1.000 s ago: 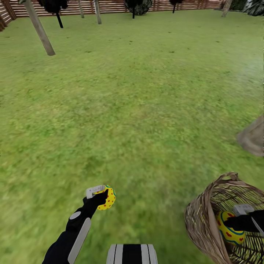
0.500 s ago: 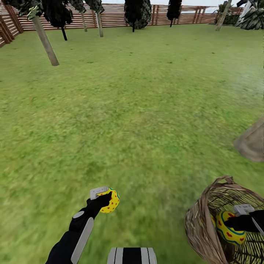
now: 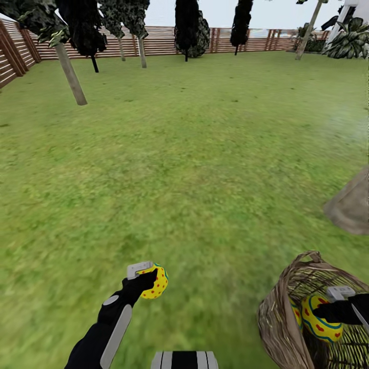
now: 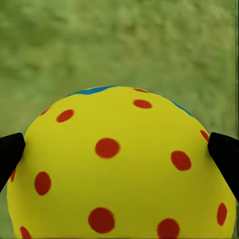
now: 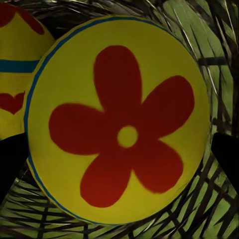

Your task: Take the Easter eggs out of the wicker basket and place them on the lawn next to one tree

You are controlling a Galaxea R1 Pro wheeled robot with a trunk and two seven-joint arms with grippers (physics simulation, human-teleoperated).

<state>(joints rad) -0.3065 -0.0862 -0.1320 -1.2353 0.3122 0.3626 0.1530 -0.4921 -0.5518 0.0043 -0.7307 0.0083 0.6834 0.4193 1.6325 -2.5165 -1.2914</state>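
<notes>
My left gripper [image 3: 147, 277] is shut on a yellow Easter egg [image 3: 155, 282] with red dots, held just above the lawn [image 3: 205, 154]. In the left wrist view that egg [image 4: 119, 164] sits between the black fingertips [image 4: 10, 154]. The wicker basket [image 3: 279, 307] stands on the grass at the lower right. My right gripper [image 3: 333, 307] reaches inside it, shut on an egg [image 3: 319, 319] with a red flower [image 5: 119, 129]. A further egg [image 5: 15, 74] with a blue band lies beside it in the basket. A grey-brown tree trunk [image 3: 72, 79] rises at the far left.
A thick grey-brown trunk base [image 3: 351, 205] stands just beyond the basket at the right edge. A brown slatted fence [image 3: 164, 41] closes the far side, with dark narrow trees [image 3: 187, 25] before it. Open grass lies between me and the far trunk.
The whole view has tilted upward, bringing more fence, treetops and sky into sight. Both grippers keep their eggs and have hardly moved relative to my body.
</notes>
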